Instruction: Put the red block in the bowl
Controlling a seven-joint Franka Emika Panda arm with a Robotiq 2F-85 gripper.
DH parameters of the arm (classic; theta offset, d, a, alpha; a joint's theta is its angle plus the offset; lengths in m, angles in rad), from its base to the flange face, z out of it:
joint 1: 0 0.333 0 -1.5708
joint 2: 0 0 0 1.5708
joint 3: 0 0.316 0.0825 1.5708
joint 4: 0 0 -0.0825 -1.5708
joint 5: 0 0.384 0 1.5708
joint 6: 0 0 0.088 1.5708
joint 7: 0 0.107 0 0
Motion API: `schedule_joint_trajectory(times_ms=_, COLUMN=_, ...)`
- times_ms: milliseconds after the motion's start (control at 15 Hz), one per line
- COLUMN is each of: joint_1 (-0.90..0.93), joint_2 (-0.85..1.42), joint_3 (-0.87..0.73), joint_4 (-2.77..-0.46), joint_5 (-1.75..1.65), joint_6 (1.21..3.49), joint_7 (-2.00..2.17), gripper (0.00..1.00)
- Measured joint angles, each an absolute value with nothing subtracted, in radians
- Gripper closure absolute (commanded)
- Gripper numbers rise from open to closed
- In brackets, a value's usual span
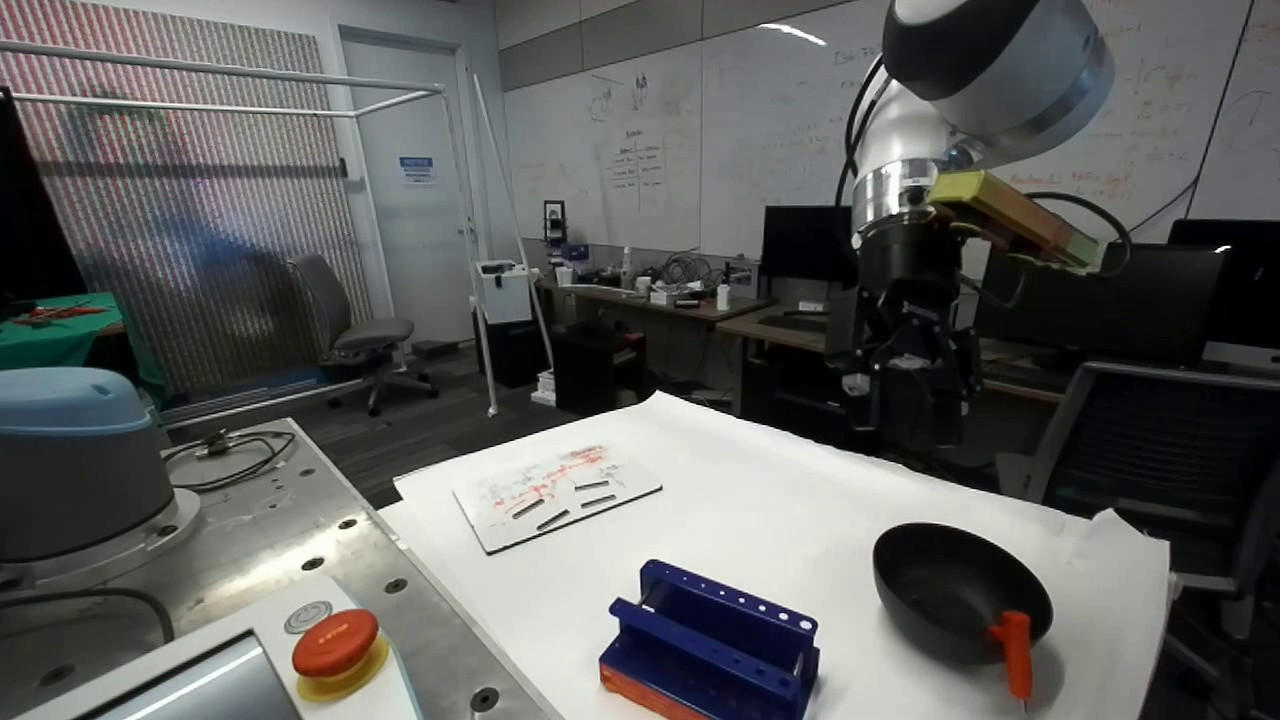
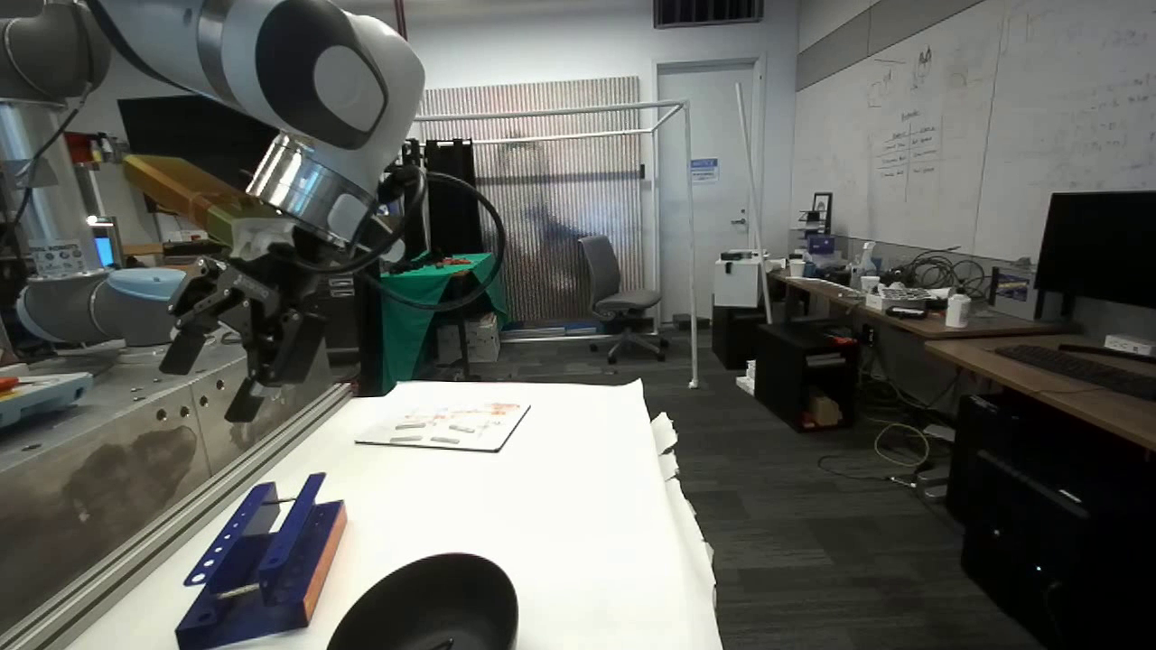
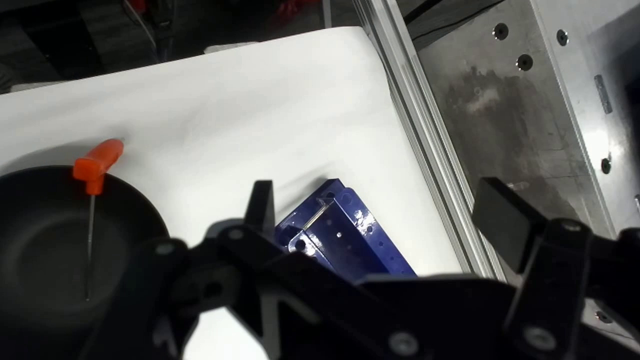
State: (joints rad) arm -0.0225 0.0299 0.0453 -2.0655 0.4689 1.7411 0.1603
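The red block appears as an orange-red T-shaped handle [image 1: 1016,655] with a thin metal shaft. The handle [image 3: 98,162] rests over the rim of the black bowl [image 3: 40,240], and the shaft points down into the bowl. In an exterior view the bowl [image 1: 925,580] sits near the table's right side. In an exterior view the bowl [image 2: 433,600] is cut off at the bottom, and the handle is out of view. My gripper [image 3: 385,210] is wide open and empty. It hangs well above the table, apart from the bowl, in both exterior views [image 1: 905,400] [image 2: 239,370].
A blue ridged metal object [image 1: 715,650] stands beside the bowl, and it shows below my fingers in the wrist view [image 3: 350,240]. A small whiteboard [image 1: 555,495] with dark strips lies farther along the table. A metal rail [image 3: 425,125] edges the white tabletop. A red button [image 1: 335,643] sits on a panel.
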Motion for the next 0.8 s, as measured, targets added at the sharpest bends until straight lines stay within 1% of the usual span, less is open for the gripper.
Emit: schedule_joint_trajectory(times_ms=800, joint_1=-0.022, joint_2=0.03, joint_3=0.045, joint_4=-2.069, joint_5=0.469, joint_6=1.75, joint_7=0.157, gripper=0.0)
